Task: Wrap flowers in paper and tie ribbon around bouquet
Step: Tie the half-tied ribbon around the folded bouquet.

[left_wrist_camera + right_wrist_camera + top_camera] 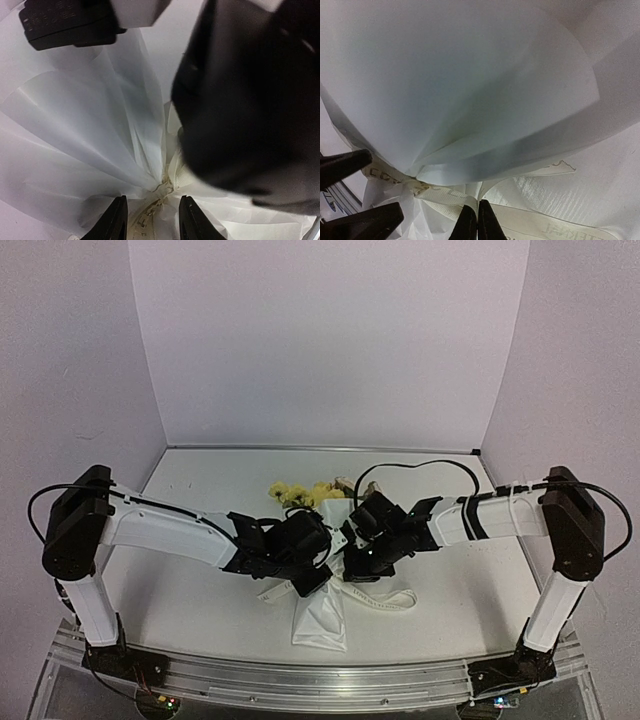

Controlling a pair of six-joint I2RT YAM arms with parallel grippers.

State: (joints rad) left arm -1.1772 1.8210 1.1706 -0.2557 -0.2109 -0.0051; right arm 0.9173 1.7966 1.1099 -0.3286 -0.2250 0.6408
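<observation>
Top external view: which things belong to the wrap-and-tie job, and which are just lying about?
Job:
- pale yellow and cream flowers
- crinkly white paper wrap
- narrow cream ribbon with dark lettering
- left tool, open over the gathered paper
- right tool, shut on the ribbon

Just there:
- black cable loop at the back
- aluminium rail along the near edge

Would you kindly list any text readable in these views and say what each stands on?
"TERNAL", cut off and uncertain: on the ribbon, right wrist view.
Other ribbon lettering at that view's left: fragments, unreadable.
Ribbon lettering in the left wrist and top views: too blurred or small.
Nothing else is legible.
</observation>
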